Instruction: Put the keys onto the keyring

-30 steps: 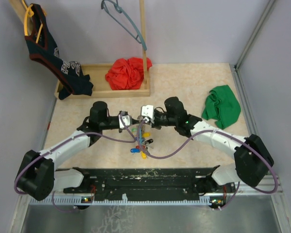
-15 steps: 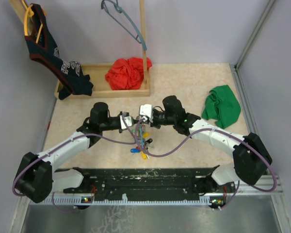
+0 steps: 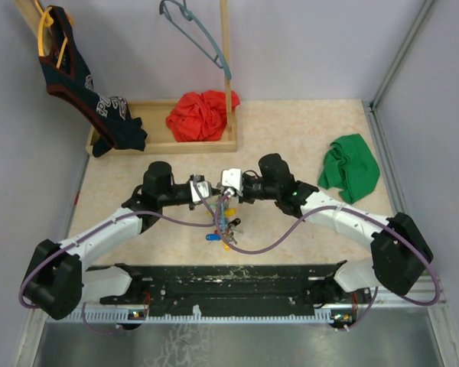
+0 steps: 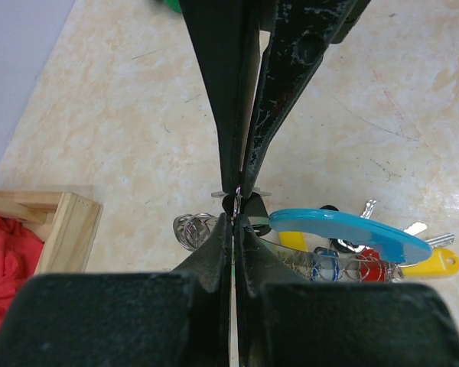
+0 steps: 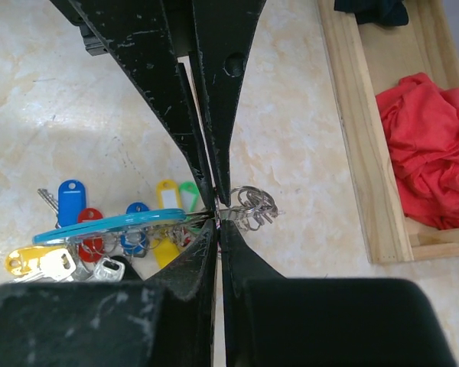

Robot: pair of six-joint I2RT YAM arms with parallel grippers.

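Left jaws: my left gripper [image 4: 234,218] was clenched, its tips pinching the thin grey wire of the keyring [image 5: 111,227] (as far as the narrow view let me judge).
Right jaws: my right gripper [image 5: 216,223] was clenched too, on the same wire, nose to nose with the left one.
Keyring: it was between my two grippers over the table [image 3: 306,138], its light-blue section lying to one side of the pinch point.
Keys: the keys [image 5: 70,200], with blue, red, yellow and green heads, were bunched under the blue section; whether all were threaded on, I could not tell.
Small rings: a cluster of small silver rings [image 5: 252,205] sat just beside the tips, on the side away from the keys.
Step in hand: I judged it to be working the wire at the pinch point.
How to do it well: one gripper should only hold, while the other moves slowly along the wire; pulling with both could bend it or let it slip.
Risk: the tips were so near that a small twist could knock them together.
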